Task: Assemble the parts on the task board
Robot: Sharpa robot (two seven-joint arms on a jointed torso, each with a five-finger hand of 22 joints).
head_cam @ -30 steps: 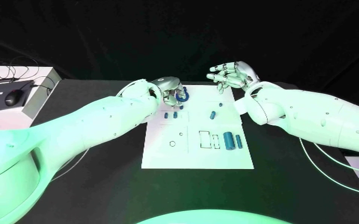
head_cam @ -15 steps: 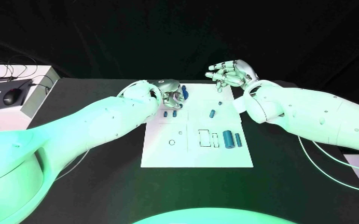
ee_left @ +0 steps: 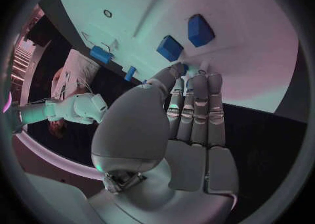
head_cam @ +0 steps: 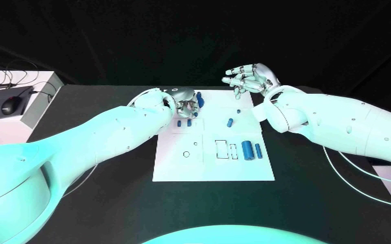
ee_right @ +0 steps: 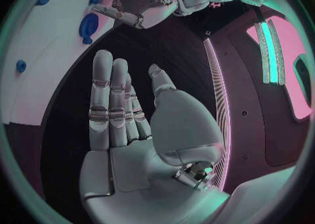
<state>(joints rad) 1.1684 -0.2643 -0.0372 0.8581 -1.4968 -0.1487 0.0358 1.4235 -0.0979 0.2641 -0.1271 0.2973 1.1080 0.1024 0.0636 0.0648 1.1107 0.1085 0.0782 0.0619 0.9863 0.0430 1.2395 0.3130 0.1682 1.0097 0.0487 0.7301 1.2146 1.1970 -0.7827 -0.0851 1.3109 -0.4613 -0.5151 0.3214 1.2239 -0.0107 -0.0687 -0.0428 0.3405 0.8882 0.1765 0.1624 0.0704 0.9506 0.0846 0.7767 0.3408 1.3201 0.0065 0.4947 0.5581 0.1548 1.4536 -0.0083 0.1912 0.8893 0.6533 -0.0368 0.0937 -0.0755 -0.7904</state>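
The white task board (head_cam: 191, 168) lies mid-table. My left hand (head_cam: 184, 100) is at its far left corner, fingers bent and together. Thumb and fingertips (ee_left: 197, 79) are at a small blue peg low against the board. A blue ring (ee_right: 88, 25) shows on the white surface beside those fingertips. Two small blue blocks (ee_left: 170, 48) stand just in front of the hand. My right hand (head_cam: 253, 79) is raised beyond the far right corner, open, holding nothing.
More blue parts lie on the board: a short peg (head_cam: 230, 122), a tiny one (head_cam: 238, 111), and a thick cylinder (head_cam: 247, 149) beside a slimmer one (head_cam: 258, 151). A white box (head_cam: 37, 100) with cables stands at the table's left edge.
My left hand has lowered and edged slightly toward the board's near edge; the blue ring has stayed put. The right hand stays raised and open, barely shifted.
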